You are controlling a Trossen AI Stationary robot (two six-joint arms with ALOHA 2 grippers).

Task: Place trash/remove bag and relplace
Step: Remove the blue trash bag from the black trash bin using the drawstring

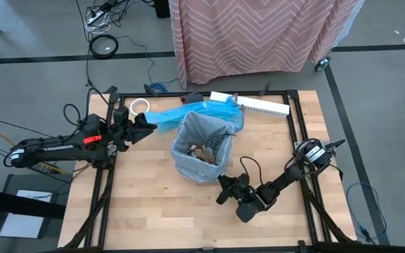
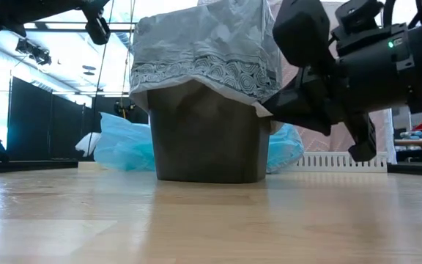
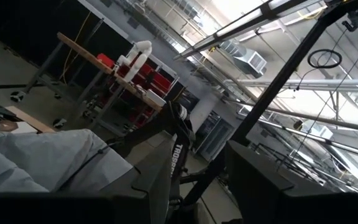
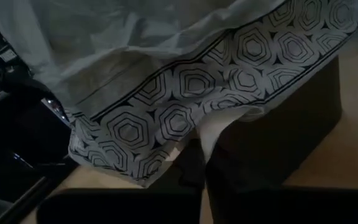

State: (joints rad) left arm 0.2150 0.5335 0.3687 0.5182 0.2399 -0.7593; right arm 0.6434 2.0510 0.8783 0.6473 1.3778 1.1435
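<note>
Right gripper (image 1: 225, 188) sits low at near side of bin (image 2: 205, 139), fingers pinching hem of grey bag (image 1: 202, 144) lining it w/ trash (image 1: 204, 153) inside; left gripper (image 1: 140, 127) by blue bag (image 1: 188, 114), can't tell its grip.

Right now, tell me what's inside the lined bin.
The bin, lined with the grey bag, holds brown paper wads near its bottom. Anything beneath them or behind the bag's folds is hidden.
</note>
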